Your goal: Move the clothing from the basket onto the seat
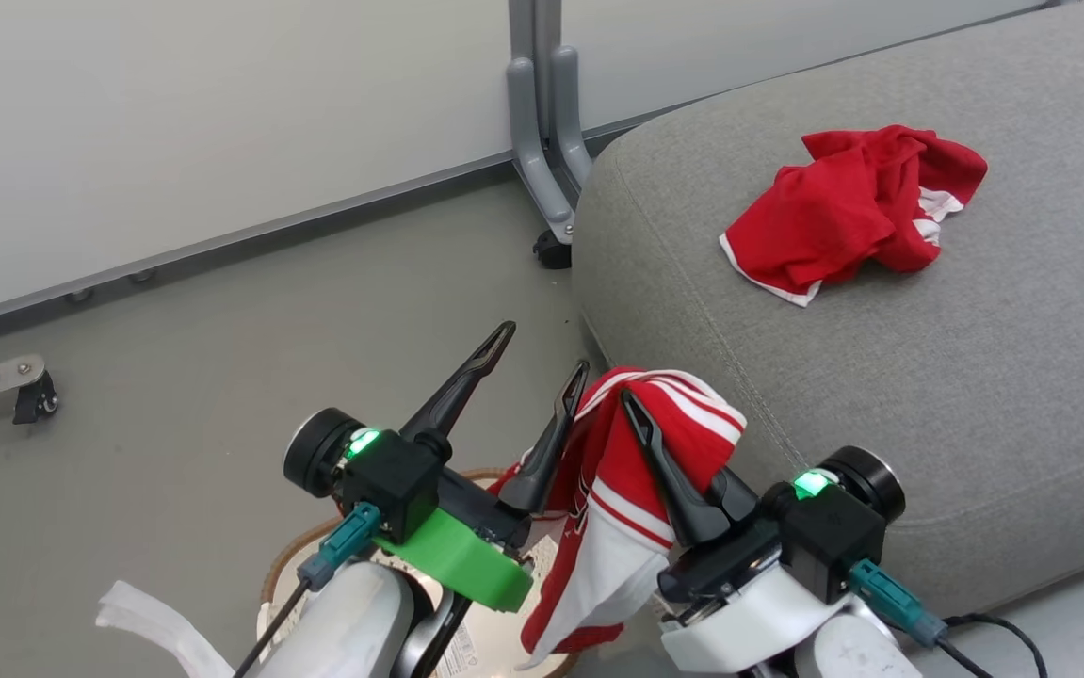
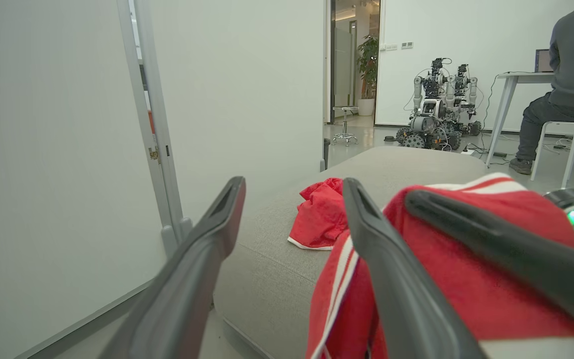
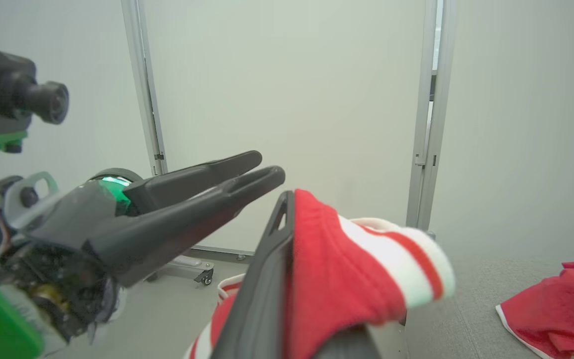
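two red cloths matter here. one cloth [image 1: 692, 424] is pinched in your right gripper [image 1: 640, 414], up above the basket [image 1: 289, 551] and just beside the seat's [image 1: 881, 395] near edge, not over it yet. its long white end hangs down toward the basket. the second cloth [image 1: 843, 212] lies bunched on the seat, nearer the far edge. your left gripper [image 1: 542, 349] is spread wide with nothing in it, close by the cloth's left side.

to do this step well, it looks best to lift a bit higher, so the hanging end clears the basket rim and the seat's edge. then carry it well in over the seat before you let go. if you drop it right at the edge, it may slide off. keep your left gripper out of the folds so it does not snag.
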Controlling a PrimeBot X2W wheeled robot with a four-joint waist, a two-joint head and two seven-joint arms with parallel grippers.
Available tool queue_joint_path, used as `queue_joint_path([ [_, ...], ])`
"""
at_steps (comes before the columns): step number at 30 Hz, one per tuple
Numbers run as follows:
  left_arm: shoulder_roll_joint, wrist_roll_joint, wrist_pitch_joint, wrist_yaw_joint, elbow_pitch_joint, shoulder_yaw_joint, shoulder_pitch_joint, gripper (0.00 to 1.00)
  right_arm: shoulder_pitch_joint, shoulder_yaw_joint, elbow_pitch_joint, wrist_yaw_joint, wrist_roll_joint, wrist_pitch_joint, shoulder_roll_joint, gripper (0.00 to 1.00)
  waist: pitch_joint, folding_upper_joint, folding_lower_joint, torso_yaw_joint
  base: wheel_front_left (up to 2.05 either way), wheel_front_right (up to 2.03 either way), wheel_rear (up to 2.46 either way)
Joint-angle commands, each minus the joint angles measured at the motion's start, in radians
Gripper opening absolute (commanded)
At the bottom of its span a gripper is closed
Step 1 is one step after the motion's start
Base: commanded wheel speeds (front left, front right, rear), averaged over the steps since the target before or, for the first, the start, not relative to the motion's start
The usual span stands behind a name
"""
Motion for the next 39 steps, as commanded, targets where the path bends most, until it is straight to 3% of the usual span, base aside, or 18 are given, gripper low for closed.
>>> queue_joint_path([
  [1,0.012,-0.002,0.0,-0.004,0.002,0.002,-0.003,1.0,-0.005,-0.008,-0.019,-0.001,-0.009,-0.003,-0.001,0.0,0.012,-0.0001,0.0,-0.046,0.0,0.0,0.0],
  [14,0.05,0.005,0.015,0.004,-0.029,-0.026,0.004,1.0,-0.004,-0.052,-0.151,0.0,-0.051,-0.003,-0.001,0.0,0.074,-0.0001,0.0,-0.302,0.0,0.0,0.0],
  [29,0.126,-0.036,0.053,-0.004,-0.061,-0.167,-0.082,1.0,0.064,-0.233,-0.326,-0.001,-0.062,-0.003,0.0,0.0,0.197,-0.0001,0.0,-0.352,0.0,0.0,0.0],
  [39,0.231,-0.03,0.091,0.007,-0.149,-0.163,-0.084,1.0,-0.149,-0.272,-0.392,-0.001,-0.1,-0.003,0.0,0.0,0.338,-0.0001,0.0,-0.346,0.0,0.0,0.0],
])
